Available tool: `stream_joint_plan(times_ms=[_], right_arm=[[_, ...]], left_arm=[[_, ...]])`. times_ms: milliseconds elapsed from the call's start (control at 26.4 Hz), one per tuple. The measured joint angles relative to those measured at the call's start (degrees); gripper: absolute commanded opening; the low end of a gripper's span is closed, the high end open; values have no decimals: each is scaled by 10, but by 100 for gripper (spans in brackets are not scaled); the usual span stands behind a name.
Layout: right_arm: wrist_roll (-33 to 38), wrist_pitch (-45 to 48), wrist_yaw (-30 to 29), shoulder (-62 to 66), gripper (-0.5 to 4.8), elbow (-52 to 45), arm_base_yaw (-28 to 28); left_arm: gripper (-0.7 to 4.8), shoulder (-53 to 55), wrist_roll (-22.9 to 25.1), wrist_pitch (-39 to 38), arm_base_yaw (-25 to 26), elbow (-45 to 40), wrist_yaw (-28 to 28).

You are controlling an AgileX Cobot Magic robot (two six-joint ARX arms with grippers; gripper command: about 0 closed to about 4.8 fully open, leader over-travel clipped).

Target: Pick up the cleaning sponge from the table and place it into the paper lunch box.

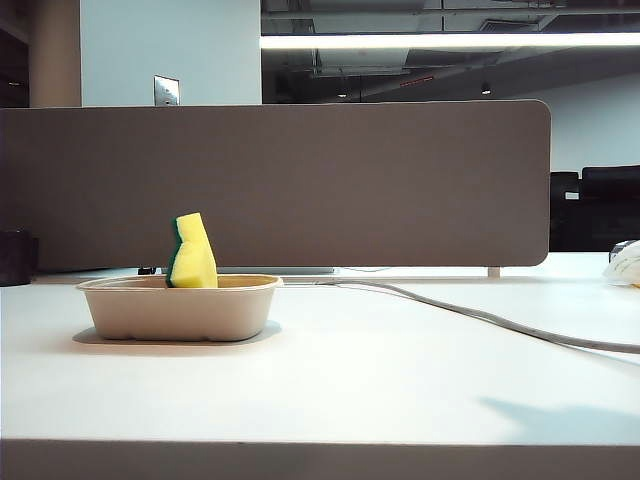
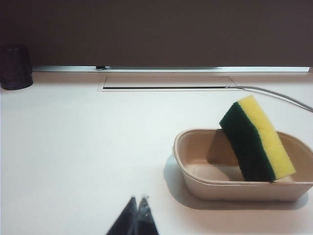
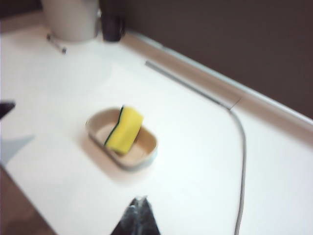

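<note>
The big white surface (image 1: 400,390) fills most of each wrist view. A tall brown wall panel (image 1: 300,180) stands along its far edge. A grey cable (image 1: 480,315) lies across the surface, well apart from the box.

The paper lunch box (image 1: 130,310) sits on the surface, on the left side of the exterior view. It is a low tan tray with round corners.

The cleaning sponge (image 1: 195,258) is in the box. It does not lie flat. It stands up on one end and leans on the rim of the box, so most of it sticks up above the rim. The yellow foam is on one side and the dark green layer is on the other. In the left wrist view, the green side of the sponge (image 2: 247,142) faces the inside of the box (image 2: 195,169).

A small dark cup (image 2: 15,67) stands far off by the wall panel.

The left end effector (image 2: 137,218) is well above the level of the surface, back from the box and not touching it. Its two tips are pressed together and hold nothing.

The right end effector (image 3: 138,218) is up high, well apart from the box (image 3: 146,147) and the sponge (image 3: 126,129). Its tips are together too, and it holds nothing.
</note>
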Motion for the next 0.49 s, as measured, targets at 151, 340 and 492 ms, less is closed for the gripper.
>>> stream_joint_plan(times_ms=[151, 340, 492], right_arm=[[0, -33, -2, 3, -1, 0, 0], [0, -45, -3, 3, -1, -1, 1], [0, -44, -2, 3, -1, -1, -12]], left_arm=[[-5, 0, 0, 0, 0, 0, 0], [-5, 0, 0, 0, 0, 0, 0], [-5, 0, 0, 0, 0, 0, 0]])
